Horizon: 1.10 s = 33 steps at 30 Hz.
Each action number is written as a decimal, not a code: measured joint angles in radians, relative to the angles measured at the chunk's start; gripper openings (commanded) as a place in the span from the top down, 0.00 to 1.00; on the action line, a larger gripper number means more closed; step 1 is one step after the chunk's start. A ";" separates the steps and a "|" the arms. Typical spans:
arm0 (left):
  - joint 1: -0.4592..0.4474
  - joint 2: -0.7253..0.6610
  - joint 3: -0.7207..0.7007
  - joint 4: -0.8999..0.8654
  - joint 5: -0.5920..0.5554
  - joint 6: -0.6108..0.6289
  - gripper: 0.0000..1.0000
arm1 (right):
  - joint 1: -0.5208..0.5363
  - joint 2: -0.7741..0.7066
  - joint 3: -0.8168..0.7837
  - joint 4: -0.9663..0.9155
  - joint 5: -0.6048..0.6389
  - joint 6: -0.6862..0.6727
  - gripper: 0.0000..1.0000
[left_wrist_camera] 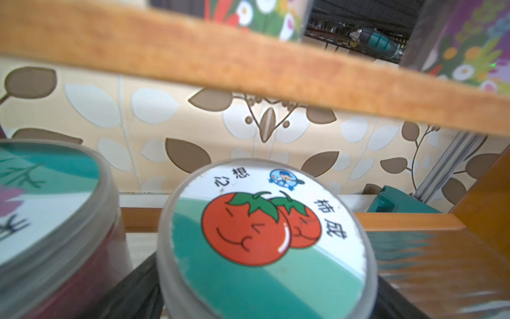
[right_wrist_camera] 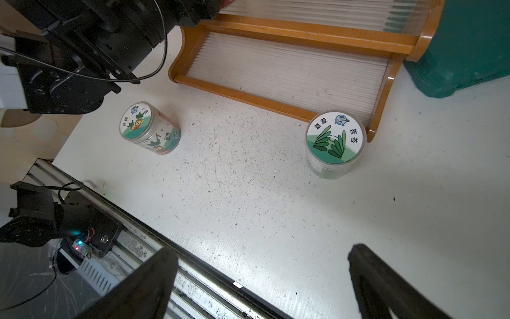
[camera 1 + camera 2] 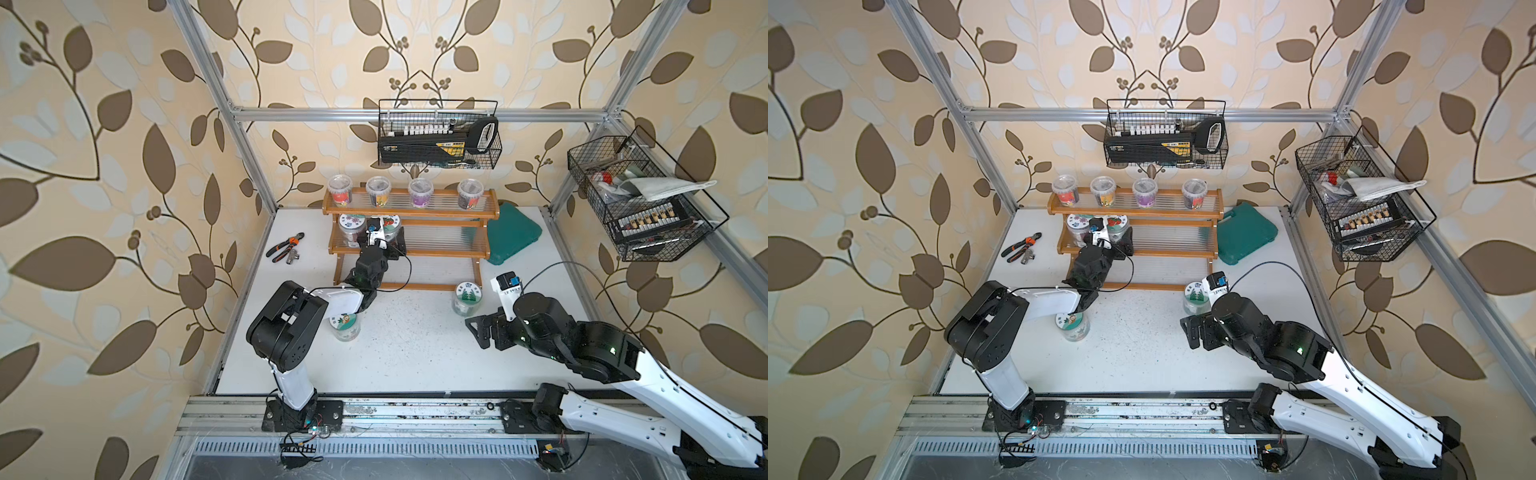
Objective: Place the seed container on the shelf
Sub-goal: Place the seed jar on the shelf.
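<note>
Front rail [image 3: 415,409], scuffed white table [image 3: 415,353], leafy walls [image 3: 104,166] — right gripper [image 2: 260,250] wide, left gripper [image 3: 386,237] unclear.

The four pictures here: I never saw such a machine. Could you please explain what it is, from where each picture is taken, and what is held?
It is a robot with two arms at a white table. Two pictures look down from above, nearly alike; two come from cameras on the wrists. The left gripper reaches into the wooden shelf. Its jaws stand either side of the tomato-lid container on the middle tier; whether they press it I cannot tell. The right gripper is open and empty above the table. On the table stand the leaf-lid container and the orange-figure container, also pliers and a green case.
</note>
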<state>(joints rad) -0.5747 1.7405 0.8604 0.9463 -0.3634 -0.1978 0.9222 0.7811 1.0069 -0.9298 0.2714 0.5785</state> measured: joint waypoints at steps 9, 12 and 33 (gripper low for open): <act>0.000 -0.057 0.000 -0.053 0.003 -0.021 0.03 | 0.000 -0.002 0.000 0.000 -0.010 0.001 0.01; 0.000 -0.079 0.000 -0.068 0.003 -0.021 0.06 | 0.000 -0.002 0.000 0.000 -0.014 0.002 0.01; 0.000 -0.129 -0.001 -0.145 0.034 -0.016 0.14 | 0.000 -0.002 0.000 0.008 -0.021 0.008 0.01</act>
<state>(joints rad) -0.5747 1.6112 0.8597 0.8009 -0.3294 -0.2142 0.9222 0.7788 1.0069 -0.9218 0.2501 0.5865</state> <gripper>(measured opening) 0.832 0.990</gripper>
